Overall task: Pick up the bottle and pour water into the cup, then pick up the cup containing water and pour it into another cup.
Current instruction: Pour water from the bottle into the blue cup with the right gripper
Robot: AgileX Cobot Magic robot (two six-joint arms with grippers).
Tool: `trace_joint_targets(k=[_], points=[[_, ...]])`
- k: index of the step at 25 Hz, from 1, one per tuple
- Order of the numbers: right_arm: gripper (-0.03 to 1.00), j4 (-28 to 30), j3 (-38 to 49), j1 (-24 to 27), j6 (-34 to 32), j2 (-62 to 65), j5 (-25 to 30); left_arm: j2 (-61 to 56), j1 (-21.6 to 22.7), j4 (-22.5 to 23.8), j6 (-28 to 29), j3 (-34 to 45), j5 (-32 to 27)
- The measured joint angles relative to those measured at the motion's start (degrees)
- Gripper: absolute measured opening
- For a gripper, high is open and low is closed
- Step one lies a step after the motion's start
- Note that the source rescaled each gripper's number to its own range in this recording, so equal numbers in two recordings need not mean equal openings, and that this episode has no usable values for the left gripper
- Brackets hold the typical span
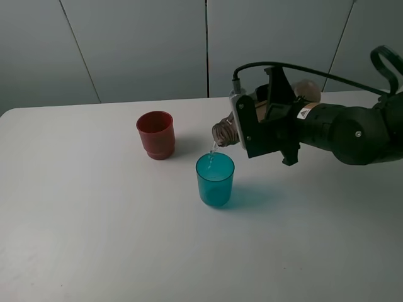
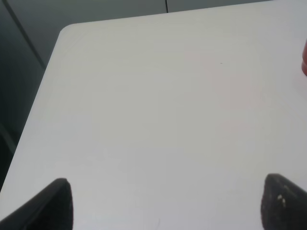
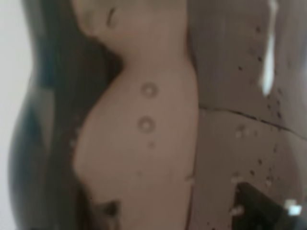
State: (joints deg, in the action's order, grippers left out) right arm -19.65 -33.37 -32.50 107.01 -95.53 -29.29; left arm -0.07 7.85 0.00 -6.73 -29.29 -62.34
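The smoky grey-brown bottle (image 1: 224,131) is tipped almost level, its open neck just above the teal cup (image 1: 215,179). A thin stream of water (image 1: 213,150) falls from the neck into that cup. My right gripper (image 1: 264,123) is shut on the bottle's body, up and to the right of the teal cup. In the right wrist view the wet bottle wall (image 3: 144,120) fills the picture. The red cup (image 1: 155,134) stands upright, left of and behind the teal one. My left gripper (image 2: 168,203) is open over bare table, holding nothing; a sliver of the red cup (image 2: 304,62) shows at the frame's edge.
Both cups stand on a white table (image 1: 94,220) in front of a grey panelled wall. The table's far left corner (image 2: 67,31) shows in the left wrist view. The right arm and its cable (image 1: 352,132) reach in from the right above the table.
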Motion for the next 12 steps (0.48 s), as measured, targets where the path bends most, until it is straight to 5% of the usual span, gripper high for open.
trace_joint_targets(k=[12], points=[[0.01,0.0,0.0,0.0,5.8,0.0,0.0,0.0,0.0,0.0,0.0,0.0,0.0]])
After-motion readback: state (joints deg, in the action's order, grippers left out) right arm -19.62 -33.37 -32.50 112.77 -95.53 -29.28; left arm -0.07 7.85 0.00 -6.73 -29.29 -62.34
